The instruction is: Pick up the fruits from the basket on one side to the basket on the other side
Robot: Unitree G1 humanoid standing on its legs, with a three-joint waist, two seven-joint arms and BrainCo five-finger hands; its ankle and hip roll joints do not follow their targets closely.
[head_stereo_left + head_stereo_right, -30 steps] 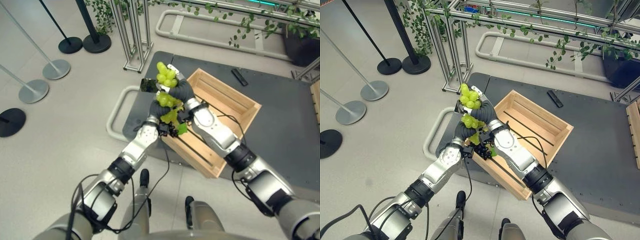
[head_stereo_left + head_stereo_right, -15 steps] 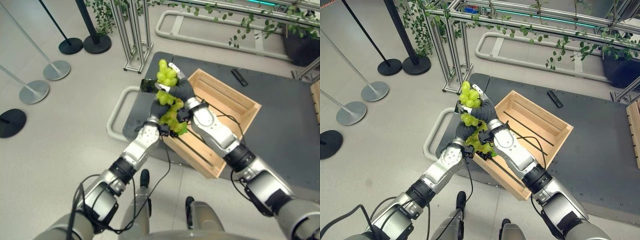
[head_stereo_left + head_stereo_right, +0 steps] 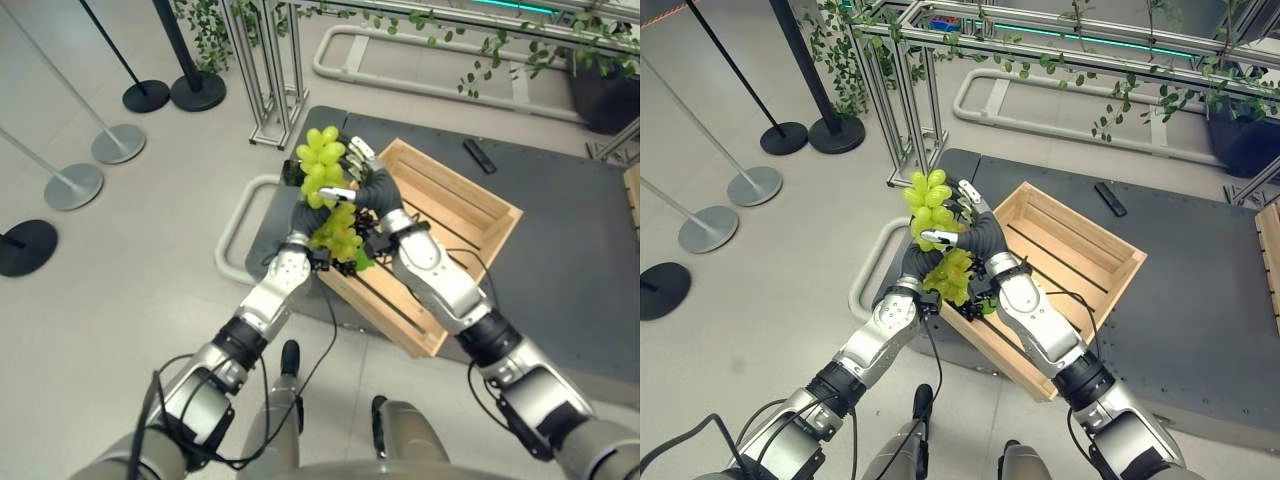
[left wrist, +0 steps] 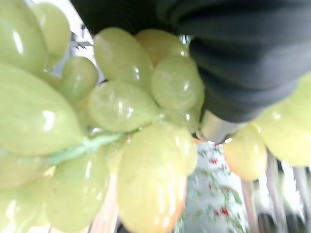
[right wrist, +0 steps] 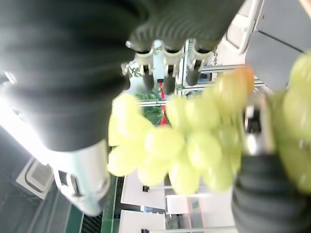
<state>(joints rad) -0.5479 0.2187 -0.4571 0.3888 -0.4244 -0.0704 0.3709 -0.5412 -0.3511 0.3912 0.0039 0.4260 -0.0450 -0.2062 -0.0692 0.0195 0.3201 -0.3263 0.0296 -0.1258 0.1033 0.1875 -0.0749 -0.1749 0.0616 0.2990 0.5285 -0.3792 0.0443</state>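
A long bunch of green grapes [image 3: 322, 158] hangs in the air over the near left corner of the wooden crate [image 3: 462, 175]. My left hand [image 3: 303, 215] comes up from below and is shut on the bunch's lower half [image 4: 97, 107]. My right hand [image 3: 375, 190] sits just right of the upper cluster, its fingers [image 3: 355, 150] stretched straight beside the grapes and its thumb lying across them. The right wrist view has the grapes [image 5: 184, 141] between the straight fingers [image 5: 165, 68] and the thumb. The crate's slatted bottom is bare but for a bunch of dark grapes with a green leaf near its left end.
The crate stands on a dark grey platform [image 3: 560, 250] with a white tube rail at its left end. A black remote-like object [image 3: 478, 153] lies behind the crate. Stanchion bases [image 3: 118, 143] stand on the floor to the left, metal frames with vines at the back.
The bunch has swung a little to the left. My right hand's fingers, curled on the upper cluster before, now stand straight beside it. The left hand has closed on the bunch.
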